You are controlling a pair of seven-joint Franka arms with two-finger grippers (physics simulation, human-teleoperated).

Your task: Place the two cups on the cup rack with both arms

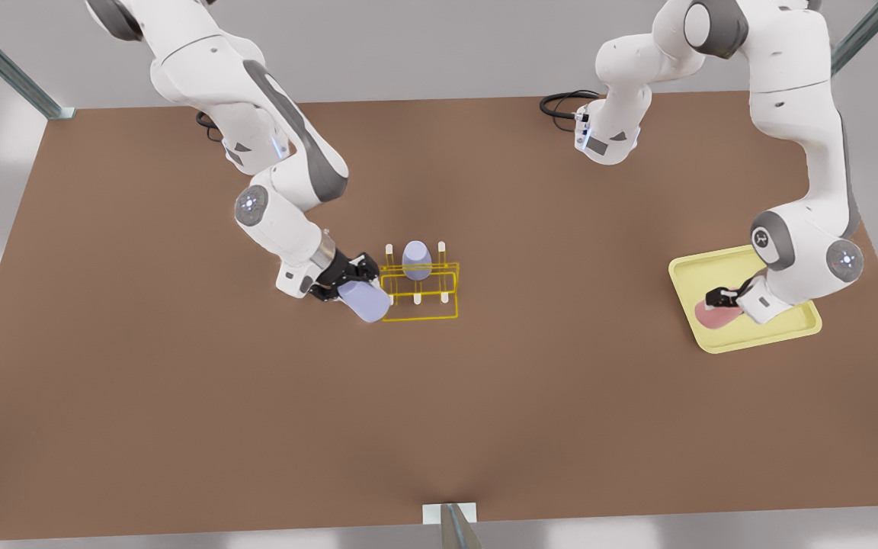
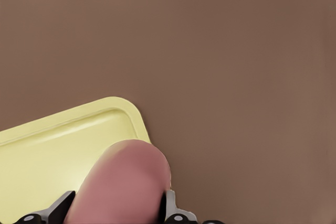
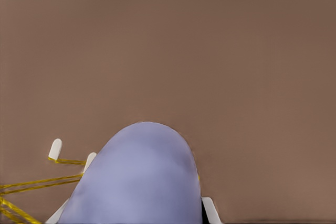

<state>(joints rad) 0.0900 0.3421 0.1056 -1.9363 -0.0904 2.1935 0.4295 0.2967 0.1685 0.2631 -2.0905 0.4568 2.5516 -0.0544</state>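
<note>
The cup rack point(image 1: 419, 284) sits mid-tabletop point(image 1: 180, 396). I see my right gripper point(image 1: 354, 284), arm bent low, clamping a tilted lavender cup point(image 1: 365, 300) at the rack's edge. My left gripper point(image 1: 728, 299) grips the pink cup point(image 1: 713, 316) over the tray point(image 1: 694, 268).

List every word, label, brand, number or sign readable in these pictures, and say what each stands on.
There is no readable text.
The arms carry small dark patches and round glowing marks at their joints, with no letters or numbers to make out.
The pink cup in the left tool, the lavender cup in the right tool, the second lavender cup, the cup rack, the yellow tray and the table are all plain.
</note>
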